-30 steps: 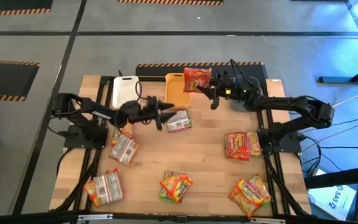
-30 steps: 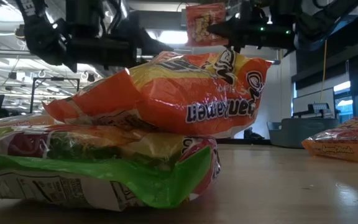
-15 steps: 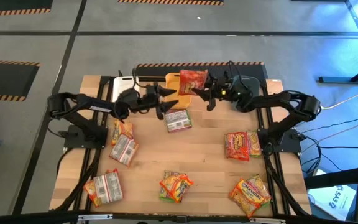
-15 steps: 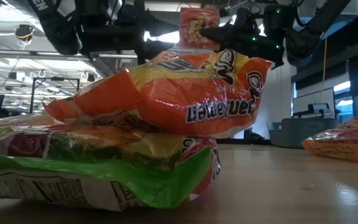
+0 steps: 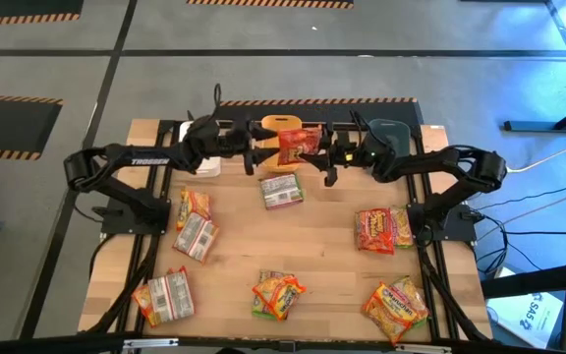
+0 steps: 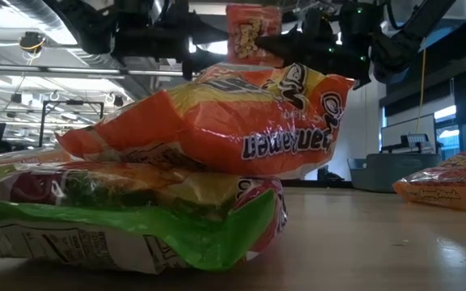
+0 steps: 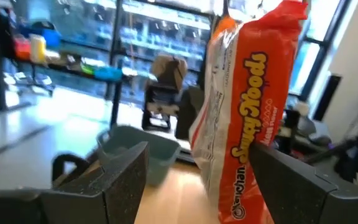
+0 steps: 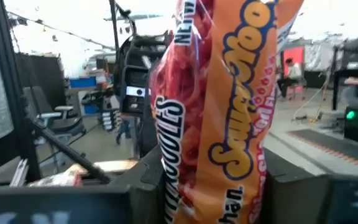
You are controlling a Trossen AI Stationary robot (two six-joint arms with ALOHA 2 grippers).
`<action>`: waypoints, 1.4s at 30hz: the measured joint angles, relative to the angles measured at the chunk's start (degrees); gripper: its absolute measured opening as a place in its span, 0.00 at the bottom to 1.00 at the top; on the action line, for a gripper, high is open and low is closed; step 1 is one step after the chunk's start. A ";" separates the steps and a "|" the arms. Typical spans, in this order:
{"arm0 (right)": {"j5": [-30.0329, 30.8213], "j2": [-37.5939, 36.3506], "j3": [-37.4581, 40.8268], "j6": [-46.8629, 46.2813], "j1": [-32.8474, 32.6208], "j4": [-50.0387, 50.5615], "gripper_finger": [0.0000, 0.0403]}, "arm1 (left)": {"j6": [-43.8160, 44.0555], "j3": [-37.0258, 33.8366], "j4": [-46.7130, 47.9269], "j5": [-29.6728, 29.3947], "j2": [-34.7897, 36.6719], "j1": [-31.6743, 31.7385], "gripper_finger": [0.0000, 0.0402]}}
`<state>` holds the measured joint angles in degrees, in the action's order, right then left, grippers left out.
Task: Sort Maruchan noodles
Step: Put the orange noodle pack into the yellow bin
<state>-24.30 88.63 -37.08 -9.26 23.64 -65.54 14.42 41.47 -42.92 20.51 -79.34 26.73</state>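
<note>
while the right gripper (image 5: 314, 157) pinches a red packet (image 5: 297, 146) aloft, the left gripper (image 5: 259, 147) faces it, jaws wide.

You're in an industrial lab or workshop. Hazard-striped tape (image 5: 268, 3) marks the grey concrete floor (image 5: 57, 59) around the wooden worktop (image 5: 327, 256). Exposed ceiling ducts (image 6: 31, 12) hang in the upper left.

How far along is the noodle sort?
Barely started. No packet visibly lies in a bin. In hand: the right gripper holds a red packet over the orange bin, facing the open left gripper. Left: the packets on the table, including the pair on the right and the stack in front.
</note>
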 joint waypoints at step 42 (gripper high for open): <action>2.74 4.32 -4.58 3.59 -2.64 2.69 0.29 | -4.67 0.00 1.02 1.31 -2.03 -2.48 0.67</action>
<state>-21.56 92.94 -41.66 -5.67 20.99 -62.85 9.75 41.47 -41.90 21.82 -81.37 24.25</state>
